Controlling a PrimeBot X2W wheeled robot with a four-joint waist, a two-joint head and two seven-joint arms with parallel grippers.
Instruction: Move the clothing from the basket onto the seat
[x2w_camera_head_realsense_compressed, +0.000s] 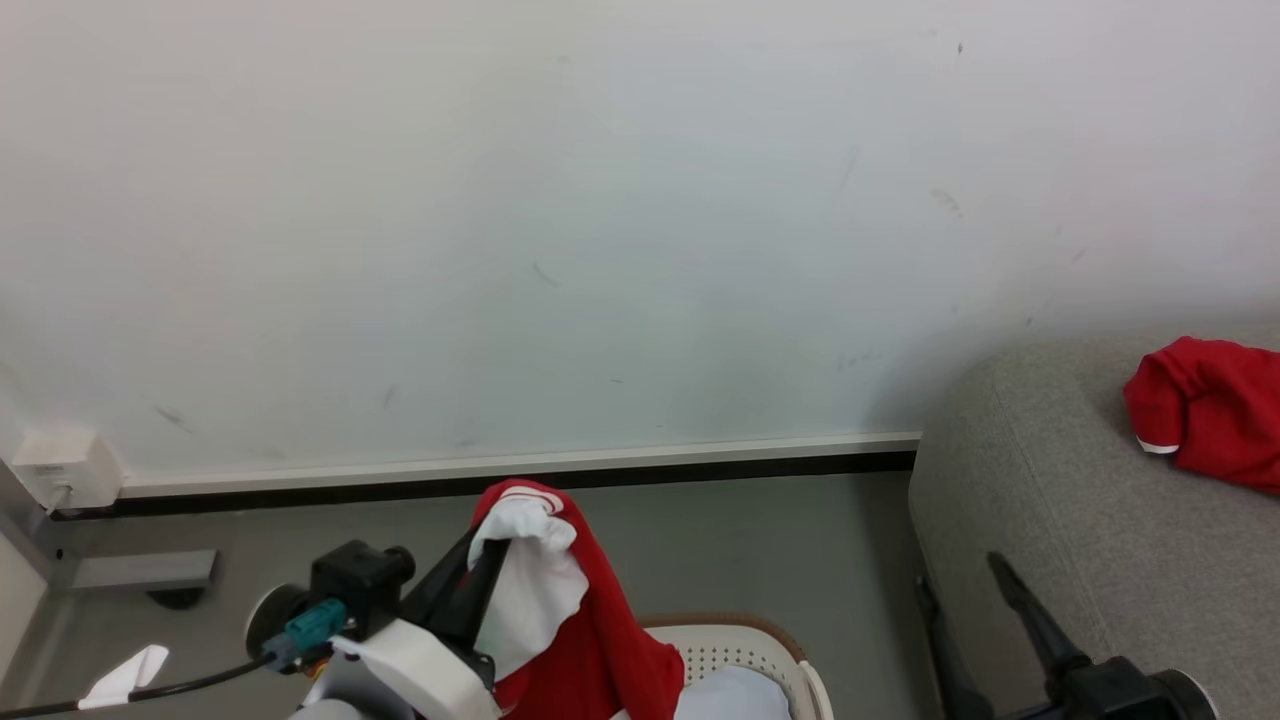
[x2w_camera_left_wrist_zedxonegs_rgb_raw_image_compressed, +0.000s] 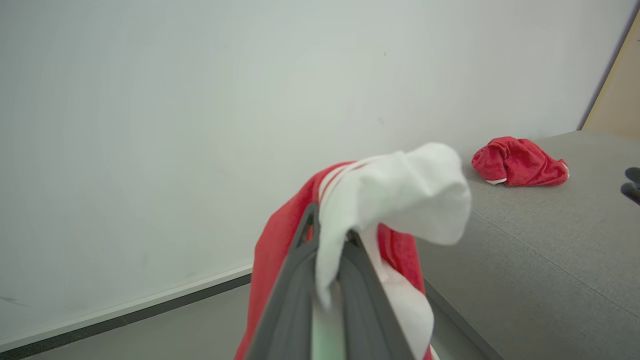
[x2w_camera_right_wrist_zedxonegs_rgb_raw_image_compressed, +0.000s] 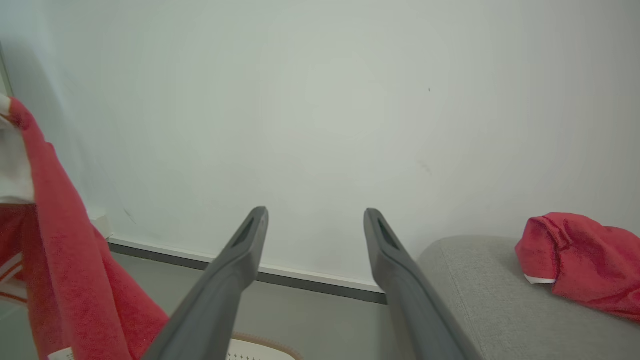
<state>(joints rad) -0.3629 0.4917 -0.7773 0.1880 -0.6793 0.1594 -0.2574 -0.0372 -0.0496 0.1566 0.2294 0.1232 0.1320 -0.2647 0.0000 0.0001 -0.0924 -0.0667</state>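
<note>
Rightward, the seat (x2w_camera_head_realsense_compressed: 1050, 500) rests on grey floor (x2w_camera_head_realsense_compressed: 750, 540).

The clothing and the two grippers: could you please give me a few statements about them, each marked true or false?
1. The left gripper is shut on a red and white garment. True.
2. The right gripper holds a garment as well. False: its fingers stand apart with nothing between them.
3. A crumpled red garment lies on the seat. True.
4. The red and white garment hangs over the seat. False: it hangs above the basket, to the left of the seat in the head view.
</note>
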